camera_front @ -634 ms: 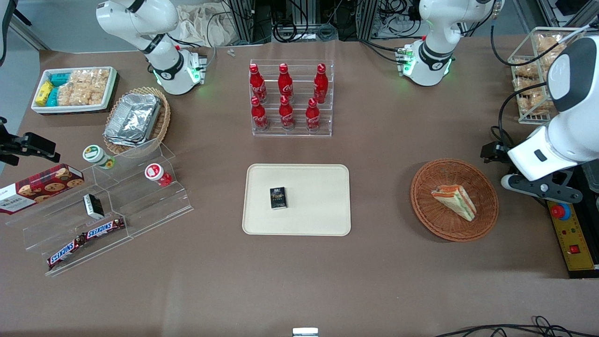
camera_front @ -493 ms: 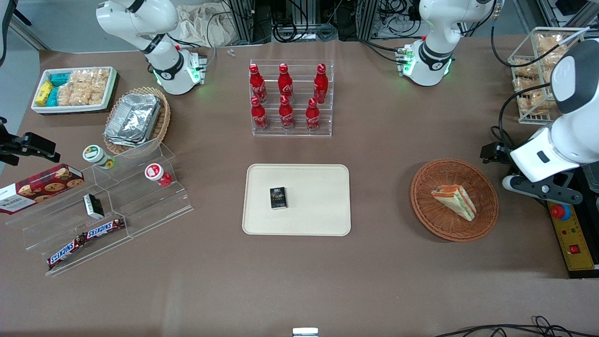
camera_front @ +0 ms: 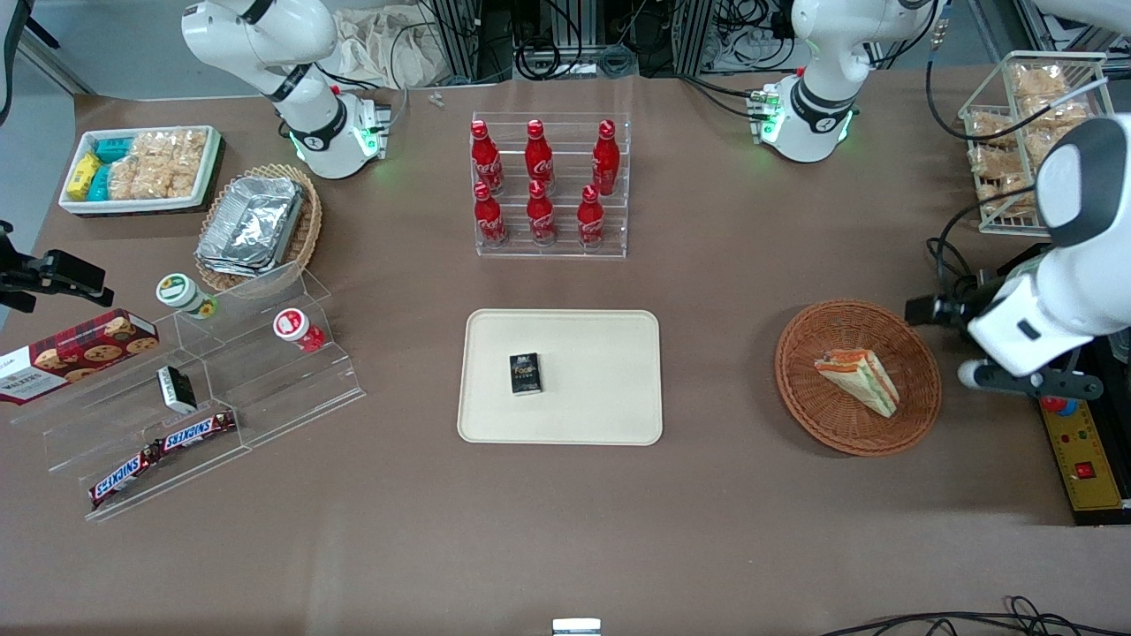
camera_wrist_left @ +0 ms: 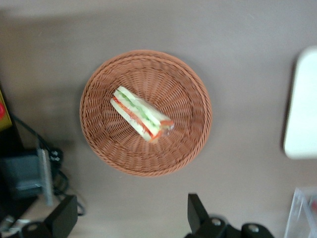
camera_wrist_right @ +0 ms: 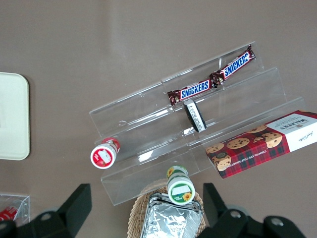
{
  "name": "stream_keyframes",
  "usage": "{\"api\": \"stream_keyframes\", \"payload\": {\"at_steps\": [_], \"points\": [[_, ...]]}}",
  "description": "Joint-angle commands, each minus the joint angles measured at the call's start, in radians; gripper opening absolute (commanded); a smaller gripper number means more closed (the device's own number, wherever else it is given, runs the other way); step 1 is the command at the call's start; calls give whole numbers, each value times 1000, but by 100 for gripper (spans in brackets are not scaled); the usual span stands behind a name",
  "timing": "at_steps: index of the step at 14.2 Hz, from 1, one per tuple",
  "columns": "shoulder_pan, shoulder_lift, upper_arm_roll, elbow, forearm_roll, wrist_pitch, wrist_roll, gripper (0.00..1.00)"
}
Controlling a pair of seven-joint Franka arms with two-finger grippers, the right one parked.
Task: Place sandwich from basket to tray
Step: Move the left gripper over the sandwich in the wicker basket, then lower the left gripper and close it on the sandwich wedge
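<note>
The sandwich (camera_front: 859, 380) (camera_wrist_left: 141, 114), a pale wedge with orange-red and green layers, lies in the round reddish-brown basket (camera_front: 800, 389) (camera_wrist_left: 190, 124) toward the working arm's end of the table. The cream tray (camera_front: 601, 389) (camera_wrist_left: 302, 109) lies flat mid-table and carries a small black box (camera_front: 525, 373). My left gripper (camera_wrist_left: 131, 215) hovers above the table just off the basket's rim, on the side away from the tray. It is open, its fingers (camera_wrist_left: 195, 210) wide apart with nothing between them.
A clear rack of red cola bottles (camera_front: 550, 190) stands farther from the camera than the tray. A wire basket of snack packets (camera_front: 1016, 132) and a yellow control box (camera_front: 1082, 455) sit at the working arm's end. A clear stepped shelf (camera_front: 212, 397) holds snacks at the parked arm's end.
The left arm's wrist has lowered and swung slightly toward the front camera beside the basket. Sandwich, basket and tray have not moved.
</note>
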Motion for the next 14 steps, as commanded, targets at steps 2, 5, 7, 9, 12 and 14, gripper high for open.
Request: {"api": "stream_keyframes", "payload": {"at_steps": [2, 5, 7, 9, 12, 14], "points": [[-1, -27, -6, -205, 21, 229, -345, 100], [0, -28, -4, -384, 26, 484, -604, 100], [0, -1, -4, -449, 26, 599, -739, 100], [0, 41, -4, -448, 26, 613, -809, 100], [0, 78, -3, -455, 26, 650, -866, 100], [2, 79, 0, -460, 27, 652, -869, 100]]}}
